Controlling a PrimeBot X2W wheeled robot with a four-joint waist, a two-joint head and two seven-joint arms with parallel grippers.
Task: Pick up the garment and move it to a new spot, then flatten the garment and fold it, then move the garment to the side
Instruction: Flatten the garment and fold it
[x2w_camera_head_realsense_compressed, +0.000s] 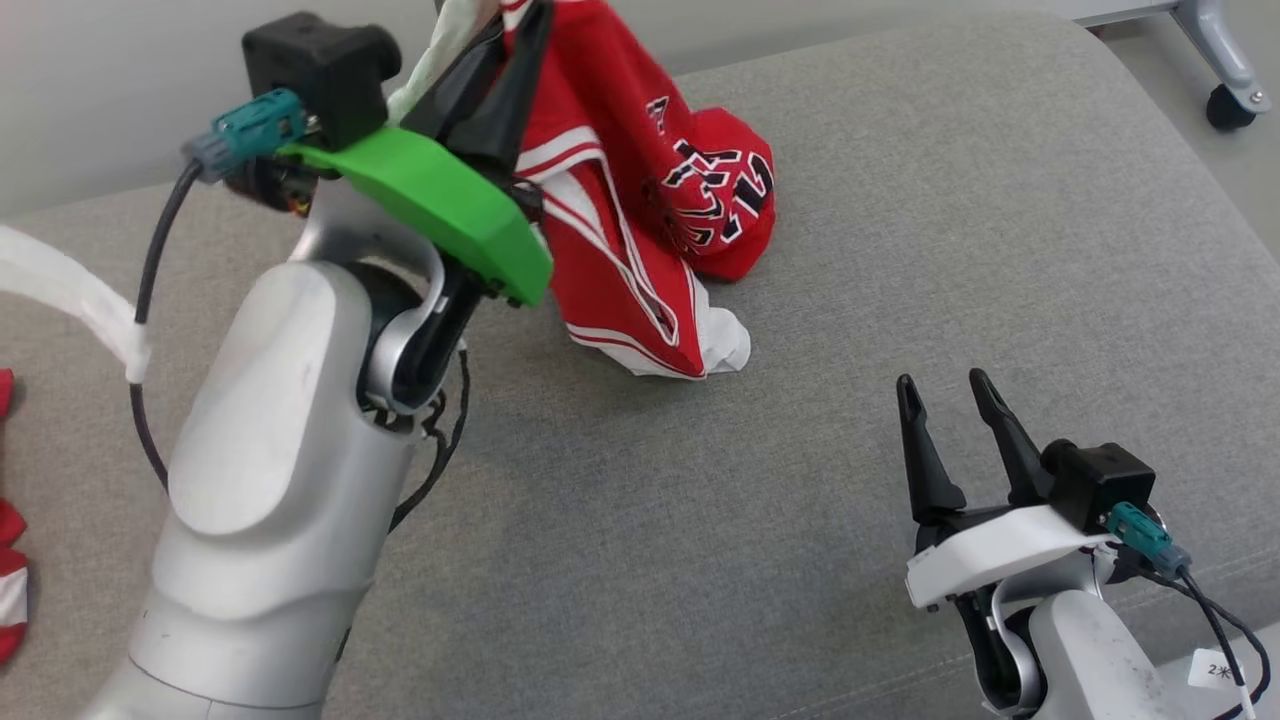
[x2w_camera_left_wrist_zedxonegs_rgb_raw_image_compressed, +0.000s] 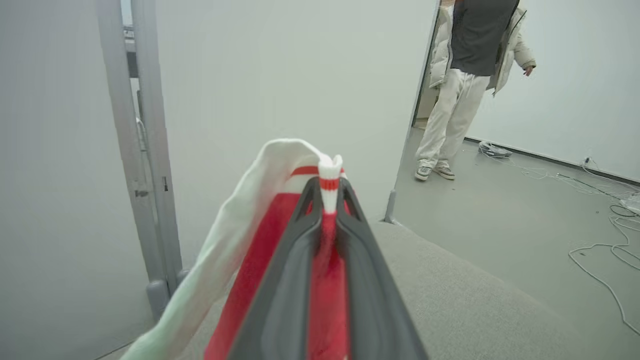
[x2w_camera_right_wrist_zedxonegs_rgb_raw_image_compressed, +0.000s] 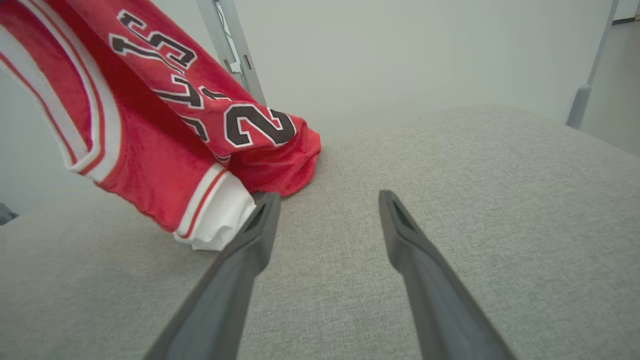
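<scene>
The left arm's pale forearm (x2w_camera_head_realsense_compressed: 270, 480) rises close to the head camera, with a green cover (x2w_camera_head_realsense_compressed: 440, 200) on its wrist. Beyond that, the left gripper (x2w_camera_left_wrist_zedxonegs_rgb_raw_image_compressed: 328, 184) is clamped on the basketball jersey (x2w_camera_head_realsense_compressed: 620, 200), and its two dark fingers are drawn almost together. In the left wrist view a narrow fold of the cloth runs up between the fingers. A white band crossed by a red stripe pokes out just past the tips.

The jersey is red mesh with white and red banding along its openings. It carries black letters and numerals edged in white, and a 2 can be read, but the rest is too creased to make out. It hangs from the raised gripper in a loose drape. Its lower folds are bunched on the grey upholstered cushion (x2w_camera_head_realsense_compressed: 900, 250), near the middle of it. One bottom corner is turned over and shows white.

The right gripper (x2w_camera_head_realsense_compressed: 942, 380) sits low at the near right, well apart from the jersey in the head view. Its fingers are spread wide and nothing is between them. It has a white cover (x2w_camera_head_realsense_compressed: 1000, 550) on its wrist.

Another red-and-white cloth (x2w_camera_head_realsense_compressed: 10, 590) lies at the left edge of the cushion. In the left wrist view a person (x2w_camera_left_wrist_zedxonegs_rgb_raw_image_compressed: 470, 75) stands past a doorway, with loose cables (x2w_camera_left_wrist_zedxonegs_rgb_raw_image_compressed: 600, 200) on the floor.
</scene>
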